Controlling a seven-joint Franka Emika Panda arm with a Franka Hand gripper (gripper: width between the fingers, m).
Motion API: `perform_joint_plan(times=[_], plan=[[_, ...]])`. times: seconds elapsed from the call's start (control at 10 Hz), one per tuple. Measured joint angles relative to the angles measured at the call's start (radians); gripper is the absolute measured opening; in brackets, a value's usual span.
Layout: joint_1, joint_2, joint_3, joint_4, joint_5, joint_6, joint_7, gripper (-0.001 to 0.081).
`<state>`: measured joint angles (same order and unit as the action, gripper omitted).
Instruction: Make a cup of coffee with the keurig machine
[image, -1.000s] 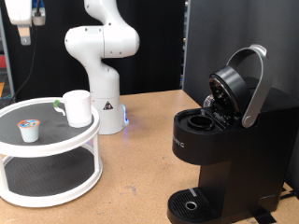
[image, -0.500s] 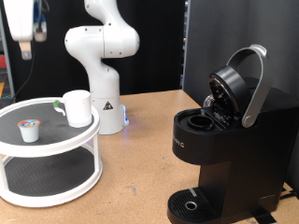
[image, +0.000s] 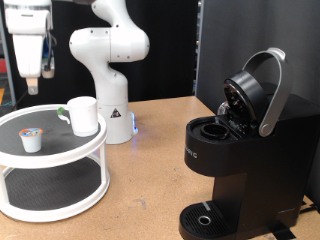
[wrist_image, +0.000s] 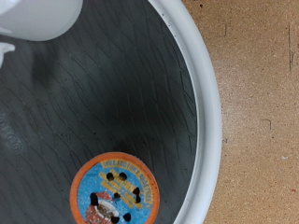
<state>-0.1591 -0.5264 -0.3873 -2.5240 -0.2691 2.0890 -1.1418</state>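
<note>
The keurig machine (image: 240, 160) stands at the exterior view's right, black, with its silver-handled lid (image: 262, 88) raised and the pod chamber open. The cup (image: 83, 115), a white mug, stands on the top tier of a round stand; part of it shows in the wrist view (wrist_image: 37, 14). A small white pod (image: 33, 139) with an orange foil lid (wrist_image: 114, 191) sits beside it. My gripper (image: 32, 88) hangs in the air above the pod, apart from it and holding nothing that shows. Its fingers do not show in the wrist view.
The two-tier stand has a white rim (image: 62, 156) and dark shelves, with its edge also in the wrist view (wrist_image: 207, 103). The arm's white base (image: 110, 70) stands behind it. The wooden table (image: 150, 170) lies between stand and machine.
My gripper has come down from the top left corner and moved a little right, and now hangs over the stand above the pod. Nothing else has moved.
</note>
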Motion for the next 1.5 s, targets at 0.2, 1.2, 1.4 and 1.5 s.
perform_joint_plan(times=[0.2,1.2,1.4,1.5], plan=[[-0.017,0.003,-0.001,-0.056,-0.013,0.082,0.005,0.0808],[-0.091,0.088,-0.001,-0.186,-0.111,0.327,0.034,0.0808],[-0.095,0.109,-0.002,-0.202,-0.111,0.378,0.034,0.0808],[-0.095,0.115,-0.005,-0.211,-0.111,0.402,0.035,0.0808]])
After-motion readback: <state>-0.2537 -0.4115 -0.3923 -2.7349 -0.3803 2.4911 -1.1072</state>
